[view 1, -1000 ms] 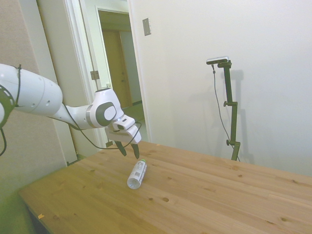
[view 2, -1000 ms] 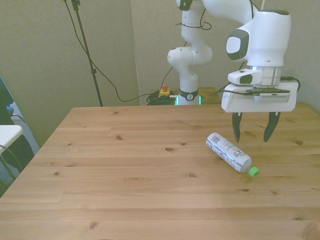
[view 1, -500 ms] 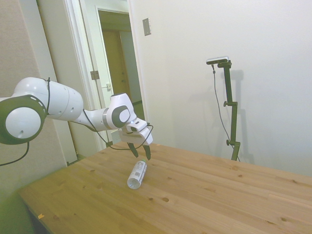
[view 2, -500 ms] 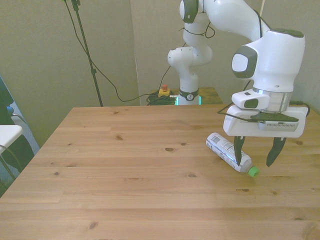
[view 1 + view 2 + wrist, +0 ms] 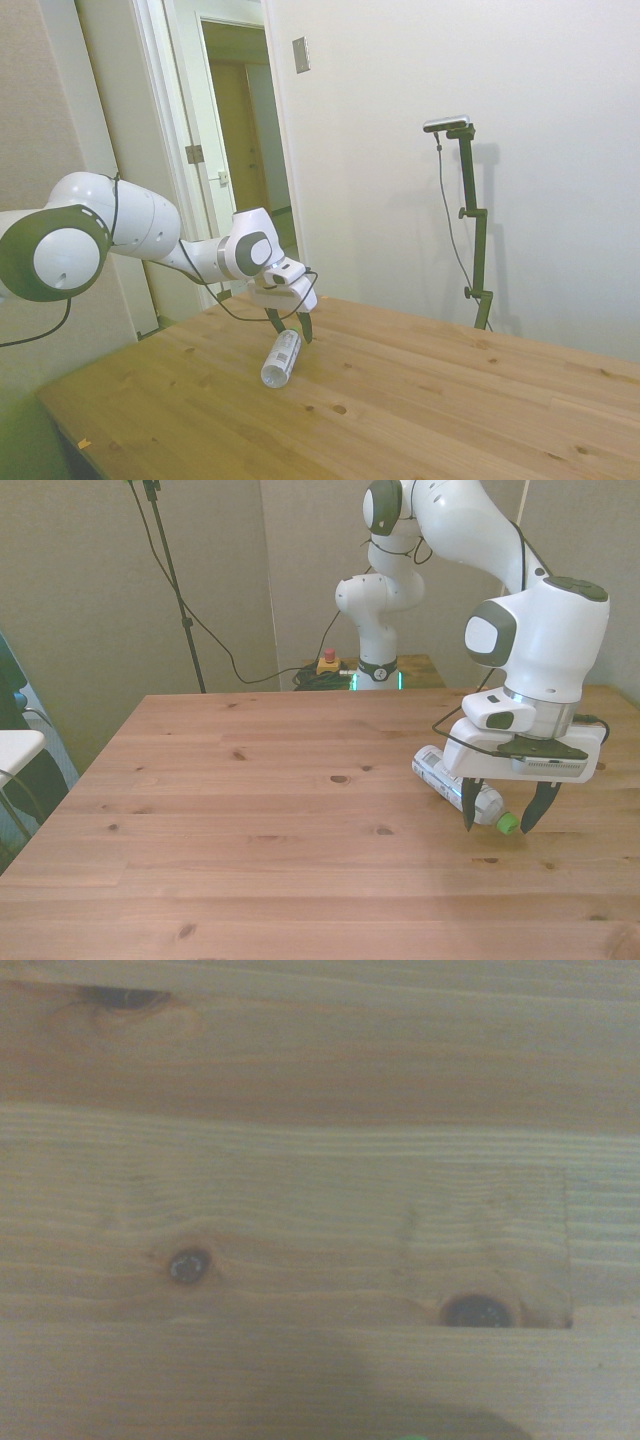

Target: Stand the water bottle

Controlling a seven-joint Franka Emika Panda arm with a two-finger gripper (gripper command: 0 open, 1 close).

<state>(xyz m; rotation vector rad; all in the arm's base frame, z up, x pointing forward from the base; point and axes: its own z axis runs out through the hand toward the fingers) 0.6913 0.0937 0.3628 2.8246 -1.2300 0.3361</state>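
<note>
Water bottle (image 5: 457, 783) is seen lying on its side on the wooden table (image 5: 250, 820), a small cylinder of clear plastic wrapped in a white label with dark print and closed by a green screw cap (image 5: 509, 824). The table is made of pale pine planks with visible grain lines and dark knots (image 5: 477, 1311); in the wrist view only this planked surface is shown, slightly blurred, with a soft shadow along one edge and a tiny speck of green at the frame's border.

The gripper (image 5: 501, 815) is held low over the cap end of the bottle, its two dark, tapered fingers (image 5: 467, 808) spread apart and pointed down at the table. In the front view the neck and green cap are placed between the fingertips, one finger being seen in front of the clear shoulder and the other just beyond the cap on the front view's right. Whether either finger touches the plastic cannot be told. The labelled body is extended away from the gripper, toward the robot's base and the front view's left, partly hidden behind the white gripper housing.

In the side view the gripper (image 5: 290, 328) is seen at the far end of the bottle (image 5: 281, 359), whose flat base is turned toward that camera. The arm's shells are smooth white with grey joint covers, and a black cable is looped near the wrist.
</note>
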